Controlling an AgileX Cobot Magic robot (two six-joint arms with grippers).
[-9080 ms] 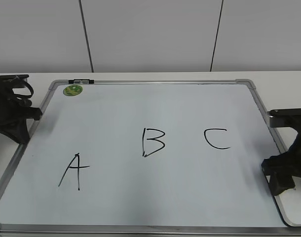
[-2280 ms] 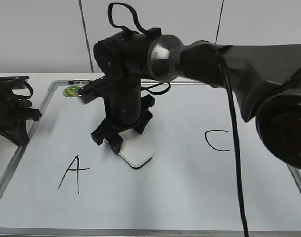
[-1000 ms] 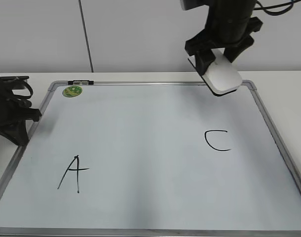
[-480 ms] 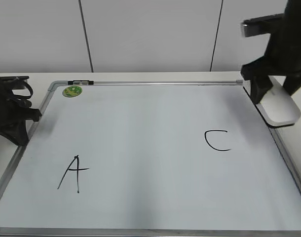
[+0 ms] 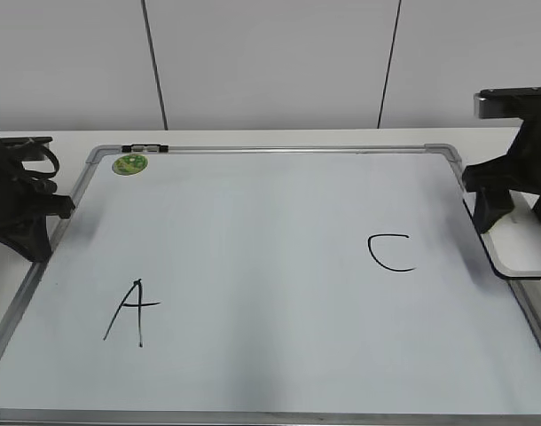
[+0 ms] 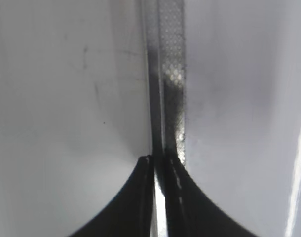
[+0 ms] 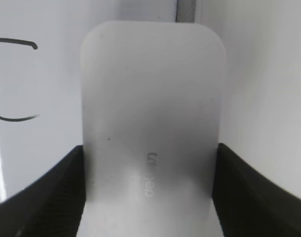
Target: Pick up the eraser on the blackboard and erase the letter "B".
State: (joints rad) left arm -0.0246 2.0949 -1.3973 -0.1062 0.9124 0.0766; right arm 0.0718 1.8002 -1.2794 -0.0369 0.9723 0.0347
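The blackboard (image 5: 253, 231) fills the white counter (image 5: 253, 136), a pale sheet in a thin silver frame, lying flat. Between the black "A" (image 5: 131, 311) near the left and the black "C" (image 5: 390, 251) toward the right, the surface is bare, with no letter "B" to be seen.

Over at the right edge, the right hand (image 5: 512, 217) grips the eraser (image 5: 521, 251). The white block sits across the board's right frame, just right of the "C", its dark underside showing as a thin line along the near edge. From the wrist camera the right hand (image 7: 150, 197) is clamped on the eraser (image 7: 150, 108), dark fingers (image 7: 56, 187) pressing both long sides, grey lettering faint on top, the strokes of the "C" (image 7: 15, 81) off to the left.

On the far left, the left hand (image 5: 31, 213) rests at the board's left frame. Its fingers (image 6: 131, 197) are together, tips meeting right over the silver frame strip (image 6: 168, 74).

Smallest of all, a green round magnet (image 5: 130, 163) sits in the far left corner.
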